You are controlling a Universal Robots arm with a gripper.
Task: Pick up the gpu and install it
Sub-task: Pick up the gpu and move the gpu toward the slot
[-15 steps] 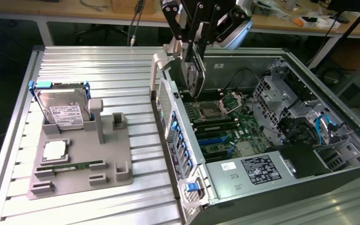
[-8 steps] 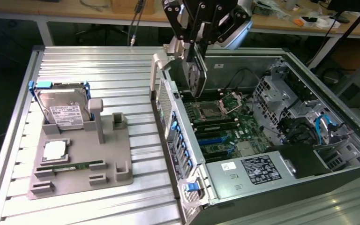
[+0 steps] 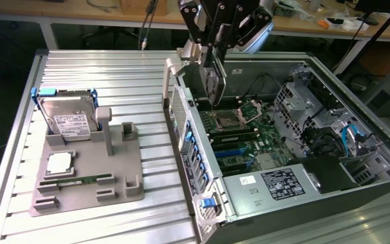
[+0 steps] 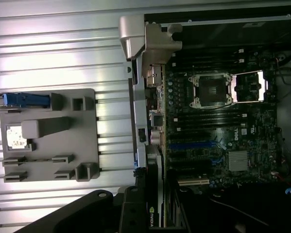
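The gpu (image 3: 213,81) hangs on edge from my gripper (image 3: 212,53), which is shut on its upper edge. It hovers above the open computer case (image 3: 357,168), over the motherboard (image 3: 246,140) near the case's rear wall, apart from the board. In the wrist view the gpu (image 4: 155,194) shows edge-on with a logo on its black shroud, held in the gripper (image 4: 152,218) above the expansion slots (image 4: 194,145).
A grey fixture tray (image 3: 124,173) on the slatted aluminium table (image 3: 100,66) holds a hard drive (image 3: 69,122), a CPU (image 3: 58,161) and a RAM stick (image 3: 73,180). Inside the case are the CPU socket (image 3: 225,119), cables (image 3: 351,137) and a power supply (image 3: 276,183).
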